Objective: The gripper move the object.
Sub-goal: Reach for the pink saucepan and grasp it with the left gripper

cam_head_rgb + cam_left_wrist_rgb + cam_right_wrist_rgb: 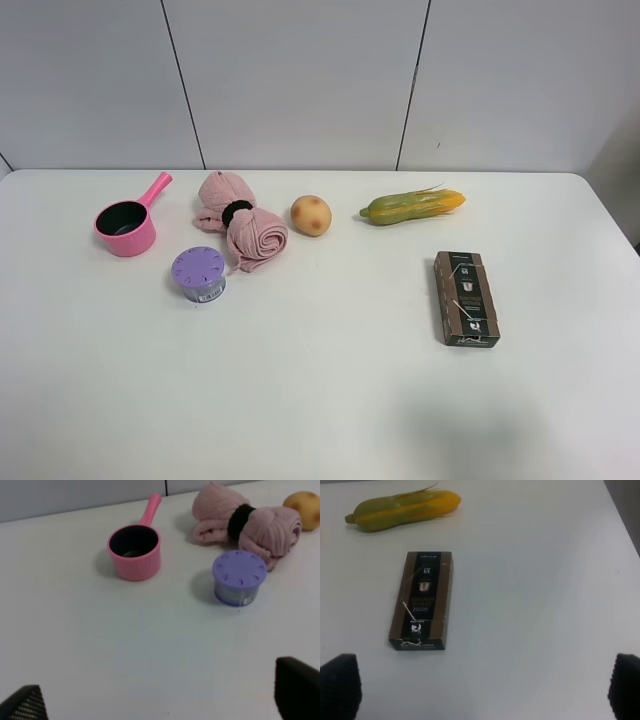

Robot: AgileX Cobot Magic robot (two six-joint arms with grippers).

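Exterior high view, left to right: white table (320, 400). The pink saucepan (125, 228) stands upright at about 10 o'clock from the table's middle, dark inside showing, straight handle pointing to 1 o'clock, nothing touching it. Purple lidded tub (198, 274) sits at 4 o'clock of the saucepan, near but apart. Pink rolled cloth (238, 232), black band round its waist, lies at 3 o'clock of the saucepan; its lower roll is just beside the tub, at the tub's 1 o'clock. Potato (311, 215) at 3 o'clock of the cloth, close, with a small gap. Corn cob (413, 206), green husk and yellow end, lies flat at 3 o'clock of the potato, yellow end toward 3 o'clock. Dark box (466, 298) lies flat at 5 o'clock of the corn cob, long side running 12 to 6. Left wrist view: left gripper (160, 700) has its jaws wide apart and holds nothing, with only the dark fingertips (25, 706) showing. Saucepan, tub and cloth lie ahead of it, well apart from it. Right wrist view: right gripper (482, 687) is also spread wide and empty, with the box ahead of it and the corn cob beyond the box.
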